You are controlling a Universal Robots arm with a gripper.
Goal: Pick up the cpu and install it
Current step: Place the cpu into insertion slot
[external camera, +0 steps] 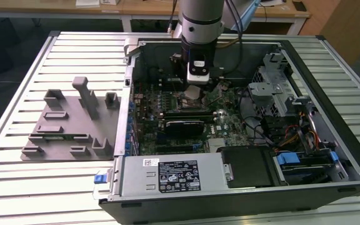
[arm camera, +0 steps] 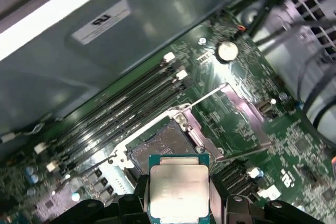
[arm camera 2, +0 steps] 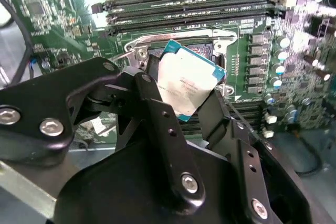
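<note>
Above the open socket [arm camera: 160, 148], our tool [arm camera 2: 182, 103] clamps the cpu [arm camera: 178, 190] by two edges; we should hold it level and match its corners.

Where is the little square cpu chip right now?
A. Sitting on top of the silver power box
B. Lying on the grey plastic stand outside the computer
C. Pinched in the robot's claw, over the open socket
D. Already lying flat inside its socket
C: in both wrist views the cpu is pinched between the two black fingers of the claw, and the socket in front of it is empty.
</note>
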